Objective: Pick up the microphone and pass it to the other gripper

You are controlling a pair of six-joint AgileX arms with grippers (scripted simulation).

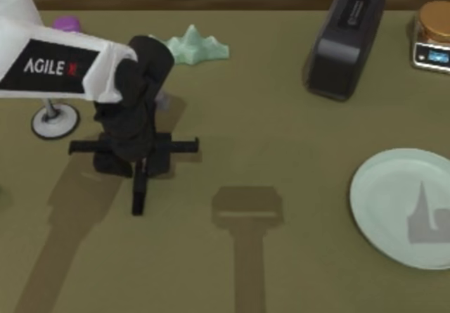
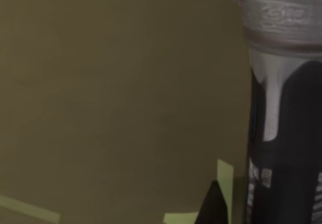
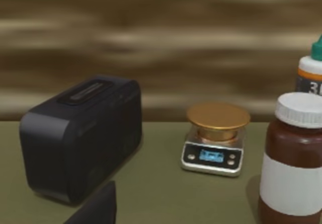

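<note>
The microphone [image 2: 282, 133] fills one side of the left wrist view, very close: black handle near the camera, silver mesh head farther off. My left gripper [image 1: 137, 151] hangs low over the table's left part, shut on the handle. One dark fingertip [image 2: 216, 204] sits right beside it. In the top view the arm hides nearly all of the microphone. The other gripper, my right one, is outside the top view. Only one of its fingertips [image 3: 103, 204] shows in the right wrist view, with nothing beside it.
A big black box-shaped device [image 1: 344, 39] and a small scale [image 1: 432, 42] stand at the back right, a pale plate [image 1: 408, 207] at the right. A green jagged object [image 1: 197, 46] and a wine glass's foot [image 1: 53, 119] are near my left arm. A brown bottle [image 3: 292, 163] is close to my right wrist.
</note>
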